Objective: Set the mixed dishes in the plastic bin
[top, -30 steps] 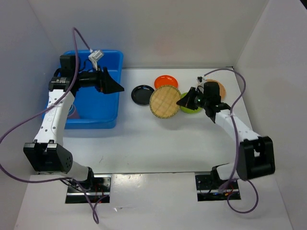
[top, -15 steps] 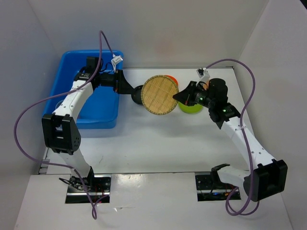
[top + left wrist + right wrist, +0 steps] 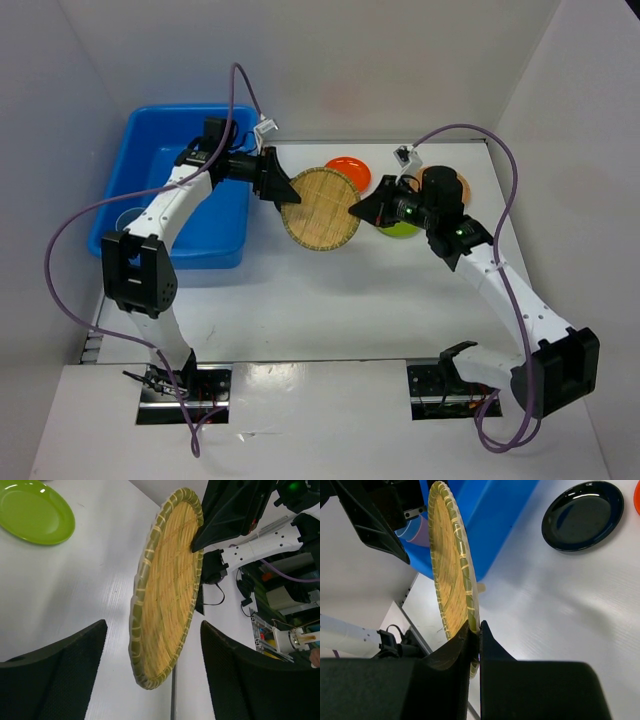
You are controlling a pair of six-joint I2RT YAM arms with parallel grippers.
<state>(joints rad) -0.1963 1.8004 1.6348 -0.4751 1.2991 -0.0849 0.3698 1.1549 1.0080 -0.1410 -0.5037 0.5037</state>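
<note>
Right gripper (image 3: 479, 625) is pinching the woven plate (image 3: 451, 570) by its rim, jaws closed down on the edge. Plate is held roughly level, off the table, just right of the bin (image 3: 190, 110). Left gripper (image 3: 152, 630) is sitting just past the bin's right wall and straddling the plate's opposite rim. Its jaws are standing wide apart with a gap showing either side, not touching the plate. Black plate (image 3: 582, 515) is lying flat near the bin's right wall, green plate (image 3: 35, 510) further right of the bin, orange plate (image 3: 348, 170) right of the bin's far end.
</note>
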